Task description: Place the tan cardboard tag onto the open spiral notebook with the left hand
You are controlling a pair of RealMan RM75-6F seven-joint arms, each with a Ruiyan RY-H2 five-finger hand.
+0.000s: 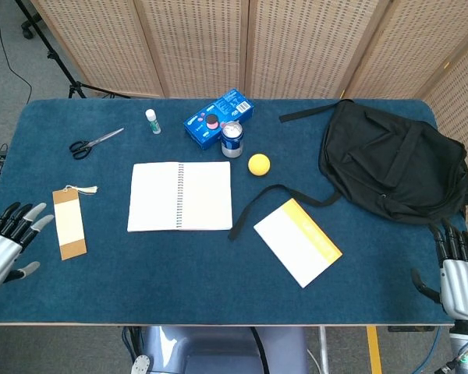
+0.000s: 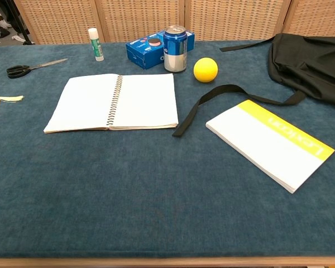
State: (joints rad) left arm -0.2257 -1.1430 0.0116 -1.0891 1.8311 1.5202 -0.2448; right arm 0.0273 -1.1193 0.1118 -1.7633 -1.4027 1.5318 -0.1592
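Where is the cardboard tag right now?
In the head view the tag lies flat on the table's left side, left of the open notebook and below the scissors, just right of the open left hand, untouched.

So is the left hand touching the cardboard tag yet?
Apart. In the head view, the left hand sits at the table's left edge with fingers spread, and a strip of blue table shows between its fingertips and the cardboard tag.
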